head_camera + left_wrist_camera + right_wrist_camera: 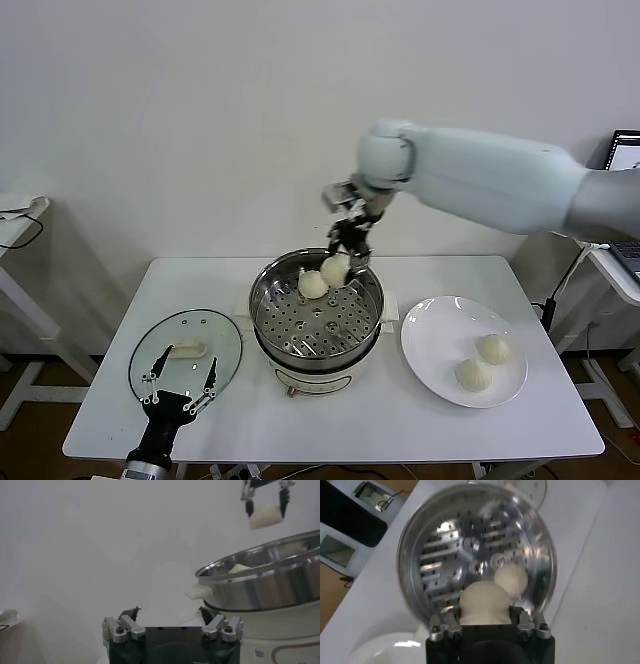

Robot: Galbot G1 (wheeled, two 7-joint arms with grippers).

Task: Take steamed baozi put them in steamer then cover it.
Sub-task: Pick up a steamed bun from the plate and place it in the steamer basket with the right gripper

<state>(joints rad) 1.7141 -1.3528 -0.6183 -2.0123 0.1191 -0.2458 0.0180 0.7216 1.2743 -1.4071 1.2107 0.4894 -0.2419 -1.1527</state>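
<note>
White table [330,420] seen from above, w/ steamer [317,318] at centre: shiny steel pot, perforated tray, white base. Right gripper [347,250] hanging over steamer's far rim, fingers clamped on one baozi [336,269], held well above tray, not touching it. Second baozi [312,284] resting on tray toward far side, just beside the held one. In right wrist view, held bun [485,602] squeezed between both fingers, tray bun [511,577] lying beyond it inside pot [475,550].

White plate [462,348] to steamer's right, near but apart; two more baozi on it, one [492,347] farther back, one [473,374] nearer front edge.

Glass cover [186,353] flat on table to steamer's left, cream handle [186,350] up. Left gripper [181,386] at table's front-left, over near edge of cover, fingers spread wide apart, holding nothing. Left wrist view: same spread fingers [122,628] low in foreground, steamer wall [265,587] beyond, right gripper [265,500] w/ bun [266,516] high above rim.
</note>
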